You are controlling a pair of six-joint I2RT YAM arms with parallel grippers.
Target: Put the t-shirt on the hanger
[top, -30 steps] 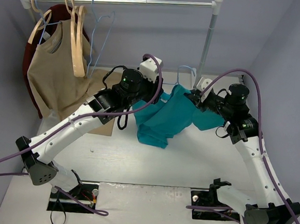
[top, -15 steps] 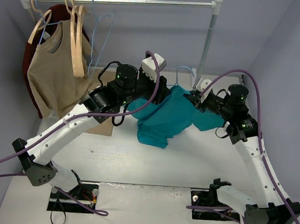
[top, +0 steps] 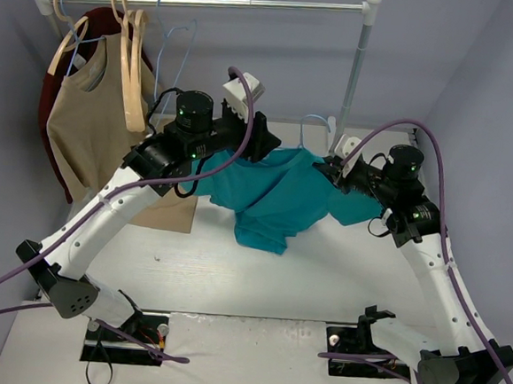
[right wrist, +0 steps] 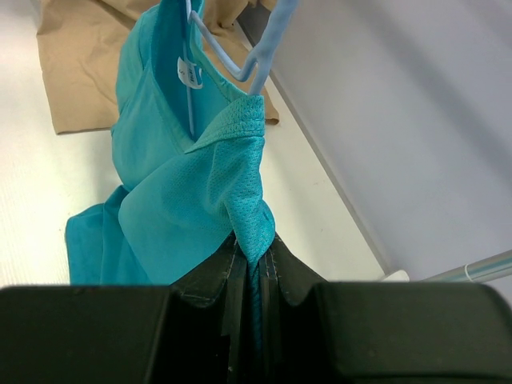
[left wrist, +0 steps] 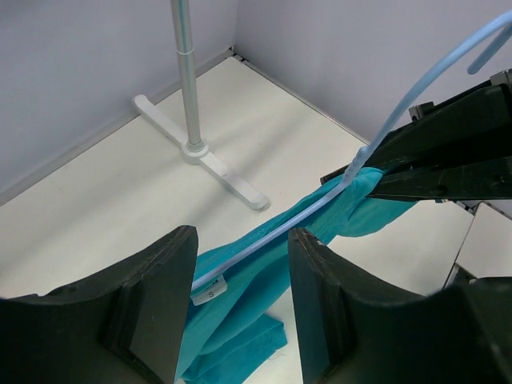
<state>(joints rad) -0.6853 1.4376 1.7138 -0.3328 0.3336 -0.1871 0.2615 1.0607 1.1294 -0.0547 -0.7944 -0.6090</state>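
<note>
The teal t-shirt hangs stretched between both arms above the table. My right gripper is shut on a bunched fold of the t-shirt, pinched at my right gripper. The light-blue wire hanger sits in the collar, with its hook sticking up behind. My left gripper is at the shirt's upper left and stands open. In the left wrist view the hanger and the t-shirt show beyond the gap of my left gripper, with a white size label by the left finger.
A clothes rack spans the back, with its rail and right post. A tan sleeveless top, wooden hangers and spare blue wire hangers hang at its left end. A tan cloth lies below them. The rack's foot stands near the wall.
My left arm has swung left and back, and the shirt's left side has spread out leftward with it. Its jaws stand slightly wider. The right arm has not moved.
</note>
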